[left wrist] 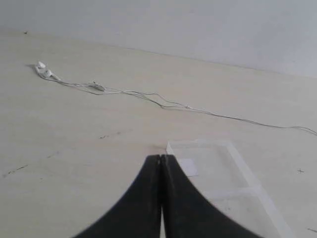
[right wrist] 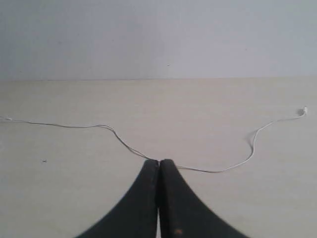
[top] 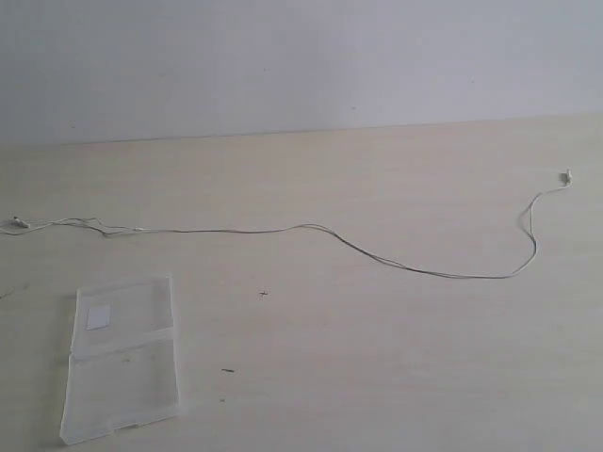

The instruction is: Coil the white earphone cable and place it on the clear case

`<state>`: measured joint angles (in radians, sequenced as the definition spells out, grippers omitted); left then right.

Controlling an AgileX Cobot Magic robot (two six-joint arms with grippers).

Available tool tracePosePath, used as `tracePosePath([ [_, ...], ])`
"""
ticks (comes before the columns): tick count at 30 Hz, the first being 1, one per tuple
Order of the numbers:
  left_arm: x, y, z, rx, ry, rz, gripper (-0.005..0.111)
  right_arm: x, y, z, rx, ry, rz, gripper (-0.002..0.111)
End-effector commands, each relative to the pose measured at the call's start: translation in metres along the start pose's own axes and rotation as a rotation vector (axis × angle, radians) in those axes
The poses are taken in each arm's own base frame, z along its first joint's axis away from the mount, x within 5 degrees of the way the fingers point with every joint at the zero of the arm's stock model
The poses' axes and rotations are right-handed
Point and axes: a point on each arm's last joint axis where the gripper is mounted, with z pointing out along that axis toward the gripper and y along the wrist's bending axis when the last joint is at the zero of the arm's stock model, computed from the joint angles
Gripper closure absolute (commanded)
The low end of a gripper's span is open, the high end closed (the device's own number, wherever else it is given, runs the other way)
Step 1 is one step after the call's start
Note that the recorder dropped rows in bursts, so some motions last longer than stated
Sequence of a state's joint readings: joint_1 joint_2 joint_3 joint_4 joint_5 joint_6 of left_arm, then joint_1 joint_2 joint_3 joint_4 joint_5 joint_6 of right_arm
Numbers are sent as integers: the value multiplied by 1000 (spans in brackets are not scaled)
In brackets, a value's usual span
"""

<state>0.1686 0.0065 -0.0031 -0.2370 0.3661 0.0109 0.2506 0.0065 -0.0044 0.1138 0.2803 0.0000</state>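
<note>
White earphone cable (top: 283, 229): one, very thin, laid out nearly full length across the pale wooden tabletop (top: 396, 358), earbuds (top: 16, 223) at the far left end, small plug (top: 566, 176) at the far right, with a shallow sag and a loop toward the plug end. Clear case (top: 122, 363): one, flat, two hinged panels lying open near the left front edge, white square sticker (top: 98, 316) on the rear panel; well apart from the cable, nothing on it. Left gripper (left wrist: 161, 157): jaws pressed together, nothing held, held up and back in front of the case. Right gripper (right wrist: 159, 161): jaws together, nothing held; the cable runs past beyond its tips. Handling, as judged: featherweight, limp, springy enough to uncoil; likely to slide from a loose pinch. Best purchase is probably at either end, plug or earbuds, gathering loops inward.
</note>
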Motion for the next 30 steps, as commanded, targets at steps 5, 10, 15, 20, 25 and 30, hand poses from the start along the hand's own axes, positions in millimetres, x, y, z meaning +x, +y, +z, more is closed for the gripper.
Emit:
tracePosePath([
  [5,1,0,0,8,-3,3,107,0,-1,0,8,-15,-7,108],
  [10,1,0,0,8,-3,3,107,0,-1,0,8,-15,-7,108],
  [15,1,0,0,8,-3,3,107,-24,0,-4,19,-283,-91,108],
  [20,1,0,0,8,-3,3,107,-65,2,-21,5,-498,6,108],
  [25,1,0,0,8,-3,3,107,-126,12,-10,-2,-339,-52,108],
  [30,1,0,0,8,-3,3,107,-195,19,35,-8,-228,-34,108],
])
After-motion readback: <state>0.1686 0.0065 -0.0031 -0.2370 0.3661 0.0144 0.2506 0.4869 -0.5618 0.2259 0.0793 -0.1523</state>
